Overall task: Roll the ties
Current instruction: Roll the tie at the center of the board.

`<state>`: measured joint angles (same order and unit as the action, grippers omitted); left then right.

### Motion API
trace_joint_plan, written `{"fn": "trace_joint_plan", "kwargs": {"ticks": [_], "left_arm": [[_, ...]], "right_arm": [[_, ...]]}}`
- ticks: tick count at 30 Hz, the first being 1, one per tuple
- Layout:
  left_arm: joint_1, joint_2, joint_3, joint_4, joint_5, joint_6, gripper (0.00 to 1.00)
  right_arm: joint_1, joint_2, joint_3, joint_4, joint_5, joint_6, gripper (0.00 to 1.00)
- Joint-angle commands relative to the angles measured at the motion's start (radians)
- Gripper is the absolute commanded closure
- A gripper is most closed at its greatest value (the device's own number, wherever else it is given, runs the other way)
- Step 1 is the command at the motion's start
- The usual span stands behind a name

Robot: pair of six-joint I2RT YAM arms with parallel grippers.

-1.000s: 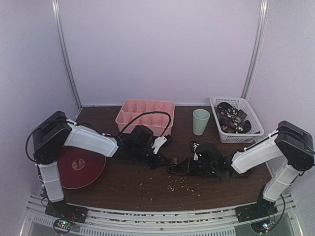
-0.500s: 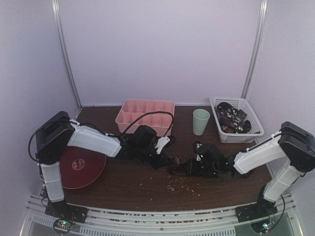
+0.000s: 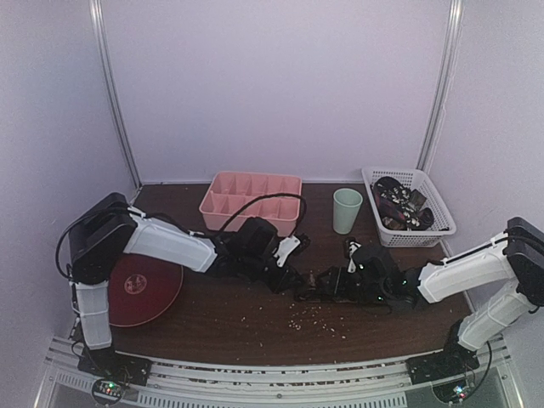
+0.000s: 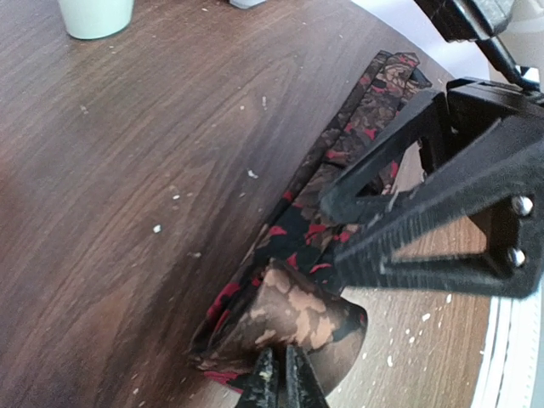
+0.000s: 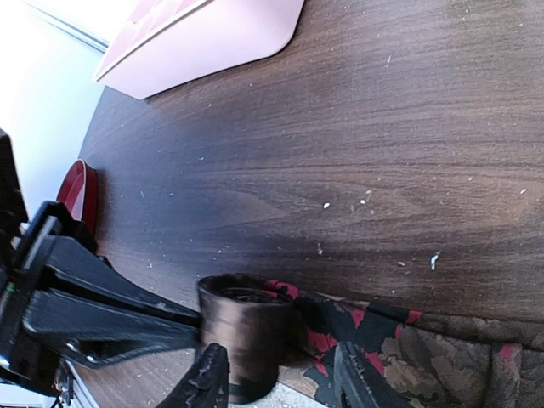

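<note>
One tie point(image 4: 340, 195), black with red and brown patches, lies on the dark wood table between the two arms. Its near end is wound into a small coil point(image 5: 245, 327), seen also as the coil point(image 4: 306, 316) in the left wrist view. My left gripper point(image 4: 279, 382) is shut, its tips pinching the coil's edge. My right gripper point(image 5: 280, 384) stands open astride the coil, one finger point(image 5: 208, 378) close to it and the other finger point(image 5: 353, 382) over the flat tie point(image 5: 408, 340). From above, both grippers meet at the tie point(image 3: 311, 280).
A pink divided tray point(image 3: 251, 200) sits at the back, a pale green cup point(image 3: 347, 210) to its right, then a white basket point(image 3: 435, 204) holding more ties. A dark red plate point(image 3: 140, 289) lies by the left arm. Light crumbs dot the table.
Both arms have shifted a little to the right with the tie. The right gripper's fingers have spread wider around the coil. The left gripper stays pinched.
</note>
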<state>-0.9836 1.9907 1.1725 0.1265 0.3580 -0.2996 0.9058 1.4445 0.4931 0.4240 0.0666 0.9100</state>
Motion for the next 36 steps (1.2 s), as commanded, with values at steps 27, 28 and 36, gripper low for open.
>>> {"fn": "trace_joint_plan", "kwargs": {"ticks": [27, 28, 36], "left_arm": [[0.054, -0.133, -0.165, 0.145, -0.112, -0.058, 0.78], [0.062, -0.15, -0.197, 0.148, -0.113, -0.058, 0.78], [0.093, -0.277, -0.39, 0.187, -0.141, -0.076, 0.8]], "right_arm": [[-0.023, 0.216, 0.085, 0.074, -0.14, 0.02, 0.7], [-0.022, 0.226, 0.088, 0.091, -0.152, 0.031, 0.7], [0.035, 0.303, 0.131, 0.173, -0.202, 0.15, 0.71]]}}
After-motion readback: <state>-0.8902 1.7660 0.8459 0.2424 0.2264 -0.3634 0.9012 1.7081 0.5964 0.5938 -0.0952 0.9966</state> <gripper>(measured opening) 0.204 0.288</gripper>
